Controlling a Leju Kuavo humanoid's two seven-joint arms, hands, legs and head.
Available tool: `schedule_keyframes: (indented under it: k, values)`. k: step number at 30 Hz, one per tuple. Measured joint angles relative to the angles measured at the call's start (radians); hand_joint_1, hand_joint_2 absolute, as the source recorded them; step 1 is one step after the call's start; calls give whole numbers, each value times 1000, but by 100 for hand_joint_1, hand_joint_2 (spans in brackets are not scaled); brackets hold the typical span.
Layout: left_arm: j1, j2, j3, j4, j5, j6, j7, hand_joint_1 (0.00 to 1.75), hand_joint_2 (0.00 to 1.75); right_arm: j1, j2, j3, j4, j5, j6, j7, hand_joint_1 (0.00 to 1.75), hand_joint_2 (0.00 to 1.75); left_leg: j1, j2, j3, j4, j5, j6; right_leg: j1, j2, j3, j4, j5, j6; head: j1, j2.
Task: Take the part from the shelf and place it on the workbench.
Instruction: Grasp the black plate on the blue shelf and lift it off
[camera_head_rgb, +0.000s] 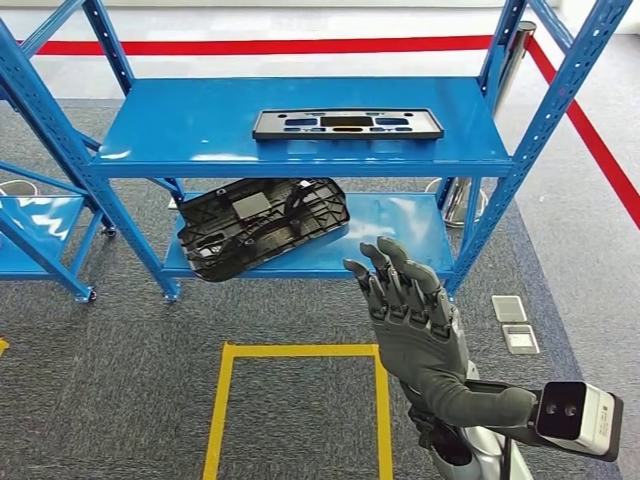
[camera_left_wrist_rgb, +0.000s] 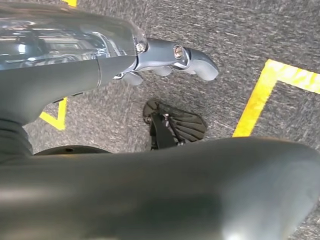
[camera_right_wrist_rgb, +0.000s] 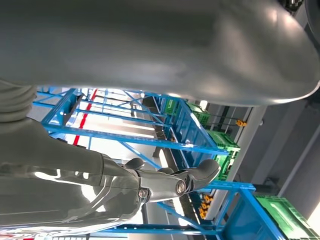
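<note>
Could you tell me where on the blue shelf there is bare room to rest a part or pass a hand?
On the upper shelf, both ends beside the flat black frame are bare. The lower shelf is free right of the ribbed black panel, nearest the right robot hand; its left half is crowded.

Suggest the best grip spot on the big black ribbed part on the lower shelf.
Probably the left end of the black part, which juts past the lower shelf's front edge. Come from the front, since the upper shelf blocks a reach from above. The part lies flat with its ribbed side up, so the overhanging rim should let fingers wrap over and under.
</note>
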Motion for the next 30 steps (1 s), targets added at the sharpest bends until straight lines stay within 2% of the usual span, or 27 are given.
schedule_keyframes:
  k: [2, 4, 5, 6, 7, 9, 10, 11, 13, 15, 16, 17, 19, 20, 21, 22, 24, 25, 26, 28, 30]
  values:
    - [0, 0, 0, 0, -2, 0, 0, 0, 0, -3, 1, 1, 0, 0, -2, 1, 0, 0, 7, 3, 5, -11, 9, 9, 2, 3, -28, 59, -34, 4, 0, 0]
    - [1, 0, 0, 0, -2, 0, 0, 0, 0, -5, 0, 2, 1, 0, -2, 1, 0, 0, 8, 4, 5, -12, 8, 11, 2, 4, -94, 185, -85, 7, 1, 0]
    - [2, 0, 0, 0, -2, 0, 0, 0, 0, -4, 0, 2, 1, 0, -2, 1, 0, 0, 9, 4, 7, -12, 6, 11, 1, 4, -124, 237, -96, 9, 1, 0]
    - [2, 0, 0, 0, -3, 0, 0, 0, 0, -4, 0, 3, 1, 0, -3, 1, 0, 0, 10, 4, 10, -11, 3, 10, 1, 4, -140, 258, -88, 12, 1, 0]
    - [3, 0, 0, 0, -3, 0, 0, 0, 0, -5, 0, 3, 2, 0, -3, 1, 0, 0, 11, 3, 15, -11, -1, 8, 0, 4, -135, 236, -59, 14, 1, 0]
    - [3, 0, 0, 0, -3, 0, 0, 0, 0, -6, 0, 4, 2, 0, -3, 1, 0, 0, 15, 2, 31, -9, -17, -2, 0, 0, -87, 120, 15, 16, 1, 0]
    - [3, 0, 0, 0, -3, 0, -1, 0, 0, -7, 0, 5, 2, 0, -3, 1, 0, 0, 15, 2, 35, -6, -25, -10, 1, -1, -62, 66, 34, 14, 1, 0]
    - [2, 1, 0, 0, -3, 0, -1, 0, 0, -8, 0, 6, 3, 0, -3, 2, 0, 0, 14, 2, 36, -3, -32, -16, 2, -2, -48, 34, 37, 7, 1, 0]
    - [-1, 1, 0, 0, -3, 0, -2, 0, 0, -8, 0, 7, 3, -1, -3, 2, 0, 0, 12, 3, 34, 0, -38, -24, 6, 1, -44, 19, 19, -10, 0, 0]
    - [-3, 1, 0, 0, -3, 0, -2, 0, 0, -10, 0, 8, 2, -1, -4, 2, 0, 0, 13, 3, 34, 6, -47, -28, 3, 4, -40, 17, 11, -24, -1, 0]
    - [-4, 1, 0, 0, -3, 0, -2, 0, 0, -12, 1, 9, 2, -1, -4, 2, 0, 0, 14, 1, 24, 29, -60, -33, 0, 5, -34, 16, 6, -30, -1, 0]
    - [-5, 1, 0, 0, -3, 0, -3, 0, 0, -15, 2, 10, 1, -1, -4, 2, 0, 0, 15, 0, 0, 74, -79, -38, -2, 4, -28, 15, 2, -35, -2, 0]
    - [-4, 1, 0, 0, -3, 0, -3, 0, 0, -17, 4, 10, 1, -1, -4, 2, 0, 0, 19, -2, -84, 213, -122, -46, -2, 4, -19, 15, -8, -41, -2, 0]
    - [-3, 1, 0, 0, -3, 0, -3, 0, 0, -17, 4, 11, 1, -1, -4, 2, 0, 0, 20, -2, -128, 274, -132, -48, -1, 6, -14, 15, -13, -42, -3, 0]
    - [-1, 1, 0, 0, -3, 0, -3, 0, 0, -17, 4, 11, 1, -1, -4, 2, 0, 0, 20, -2, -160, 306, -122, -48, -1, 8, -7, 15, -19, -41, -3, 0]
    - [1, 1, 0, 0, -3, 0, -3, 0, 0, -17, 4, 11, 1, -1, -4, 2, 0, 0, 20, -3, -174, 299, -90, -45, -1, 10, 3, 15, -25, -41, -3, 0]
    - [3, 1, 0, 0, -3, 0, -5, 0, 0, -18, 5, 13, 1, -1, -4, 2, 0, 0, 17, -6, -156, 195, 9, -34, -1, 13, 25, 14, -38, -37, -3, 0]
    - [3, 2, 0, 0, -3, 0, -5, 0, 0, -19, 6, 14, 1, -1, -4, 2, 0, 0, 14, -8, -141, 145, 47, -27, 0, 14, 34, 13, -44, -34, -2, 0]
    - [3, 2, 0, 0, -3, 0, -6, 0, 0, -20, 7, 14, 1, -1, -4, 2, 0, 0, 11, -10, -130, 109, 66, -21, 0, 14, 40, 11, -48, -30, -2, 0]
    - [2, 2, 0, 0, -3, 0, -6, 0, 0, -21, 7, 15, 1, -1, -4, 2, 0, 0, 5, -12, -122, 88, 62, -10, 0, 14, 41, 7, -50, -20, -2, 0]
    - [0, 3, 0, 0, -3, 1, -7, 0, 0, -21, 7, 15, -2, -1, -4, 2, 0, 0, 7, -11, -112, 62, 51, -3, 1, 12, 41, 4, -54, -9, -2, 0]
